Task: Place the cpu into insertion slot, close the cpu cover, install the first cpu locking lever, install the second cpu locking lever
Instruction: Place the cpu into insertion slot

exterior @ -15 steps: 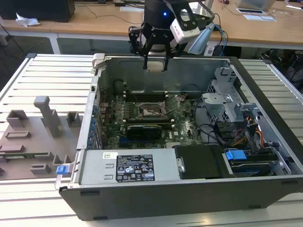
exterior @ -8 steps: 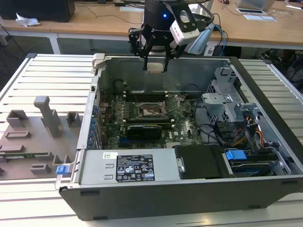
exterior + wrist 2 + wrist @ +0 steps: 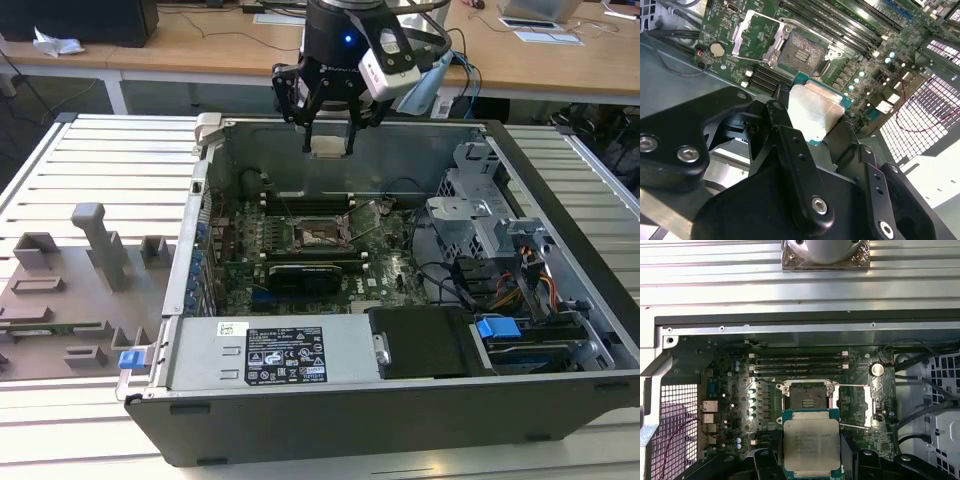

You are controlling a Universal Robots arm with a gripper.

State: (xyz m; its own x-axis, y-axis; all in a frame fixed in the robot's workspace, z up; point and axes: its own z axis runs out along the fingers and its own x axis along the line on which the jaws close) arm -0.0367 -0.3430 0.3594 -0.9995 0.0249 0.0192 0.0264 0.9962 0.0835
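Step one's in hand, I reckon. Inside the open dark-grey metal computer case (image 3: 350, 430), over the flat green motherboard (image 3: 385, 270), the black two-finger gripper (image 3: 329, 148) hangs at 12 o'clock from the square, dark-pinned insertion slot (image 3: 807, 399), well apart. Its fingers (image 3: 780, 117) pinch the flat, silver-topped, green-rimmed cpu (image 3: 811, 445) by opposite edges. Seating it probably calls for squaring it over the pins.

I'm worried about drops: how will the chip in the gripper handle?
The chip is a flat, metal-topped square, so probably stiff and light. Its smooth top looks slippery, and the gripper holds it by its sides, so it might slide. The thin green rim probably damages easily.
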